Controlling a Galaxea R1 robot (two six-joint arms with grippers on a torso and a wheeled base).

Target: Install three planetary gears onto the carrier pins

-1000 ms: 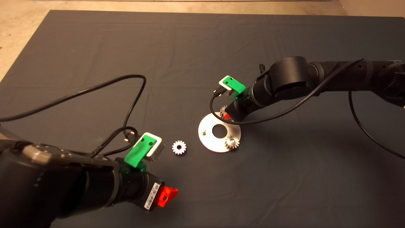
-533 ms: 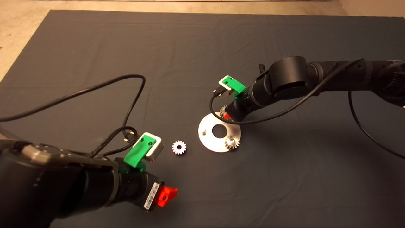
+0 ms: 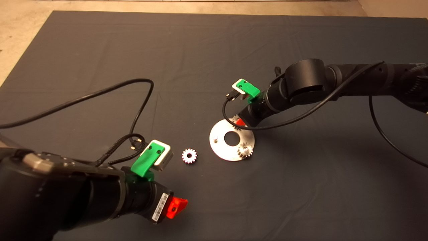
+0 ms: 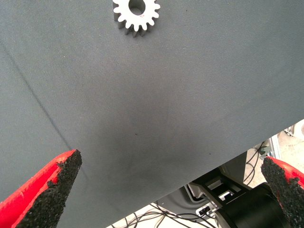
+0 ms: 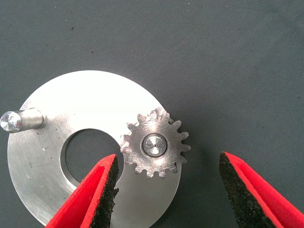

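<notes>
Head view: the dark mat covers almost the whole surface, with a strip of pale floor past its far and left edges. Wide bare mat lies beyond and to the right of the work. The round silver disc sits near the middle of the mat. Two planetary gears are on it: one on the near pin, one at the far rim, partly hidden under the right end effector. One carrier pin stands bare on the disc's left side. A third, bright gear lies flat on the mat just left of the disc, apart from it. The left end effector hangs low at the near left, well clear of that gear. Two black cables loop over the mat.

Left wrist view: the red fingers stand wide apart, holding nothing, over bare mat; the bright gear lies beyond them. Past the mat's edge, cables and dark equipment show.

Right wrist view: the fingers are spread, gripping nothing, with a seated gear between them on its pin. The bare pin stands across the disc's centre hole.
</notes>
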